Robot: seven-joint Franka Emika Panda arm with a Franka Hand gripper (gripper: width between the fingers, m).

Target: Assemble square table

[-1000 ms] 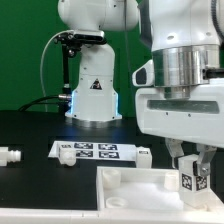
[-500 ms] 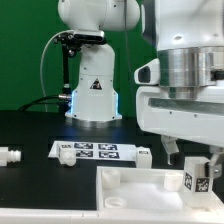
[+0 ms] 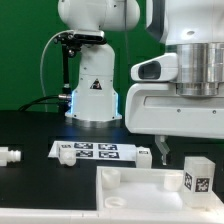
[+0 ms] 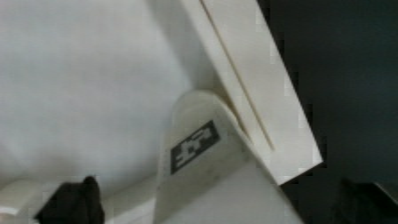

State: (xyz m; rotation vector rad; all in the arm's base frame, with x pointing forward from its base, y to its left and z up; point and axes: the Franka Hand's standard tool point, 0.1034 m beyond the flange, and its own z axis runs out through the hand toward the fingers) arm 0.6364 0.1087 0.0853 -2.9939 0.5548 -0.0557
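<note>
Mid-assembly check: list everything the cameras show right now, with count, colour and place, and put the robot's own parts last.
tabletop: one, white, lying at the front of the table
leg: one, white with a black-and-white tag, upright on the tabletop's corner at the exterior view's right
marker board: one, white with tags, flat behind the tabletop
small part: one, white, by the marker board's end at the exterior view's right
loose piece: at least one, white, at the exterior view's left edge; too small to identify
table: one, black
backdrop: green, behind everything
arm base: one, white, behind the marker board
gripper: one, white with dark fingers, open, above the leg
</note>
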